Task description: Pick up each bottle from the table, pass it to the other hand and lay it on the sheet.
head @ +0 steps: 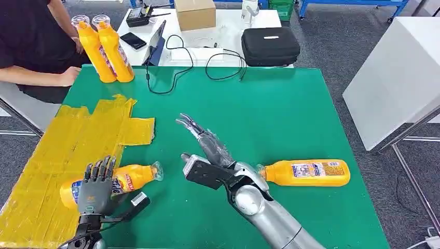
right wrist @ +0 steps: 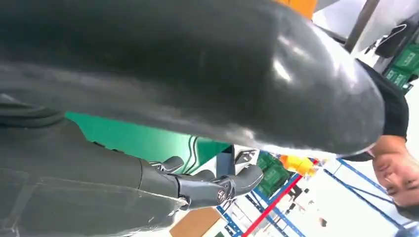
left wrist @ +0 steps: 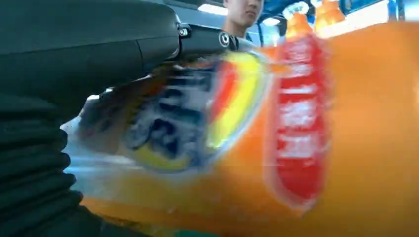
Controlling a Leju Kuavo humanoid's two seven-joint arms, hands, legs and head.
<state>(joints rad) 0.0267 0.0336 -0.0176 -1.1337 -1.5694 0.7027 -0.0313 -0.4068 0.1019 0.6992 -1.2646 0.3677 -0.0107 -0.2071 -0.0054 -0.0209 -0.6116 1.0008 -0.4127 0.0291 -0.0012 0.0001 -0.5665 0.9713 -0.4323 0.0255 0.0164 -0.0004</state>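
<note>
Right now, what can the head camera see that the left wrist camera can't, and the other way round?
Head view alone: the green table, the yellow sheet, the empty right hand, a second lying bottle and a black case.
Left wrist view alone: the left lying bottle's label close up, blurred.
Both: the left hand at that bottle, and two upright bottles behind.

A black zippered case [head: 270,45], a brown cardboard box [head: 195,13] and a looped black cable [head: 176,62] are seen on the white table [head: 228,23]; a black-shirted person [head: 28,36] is seated alongside.
</note>
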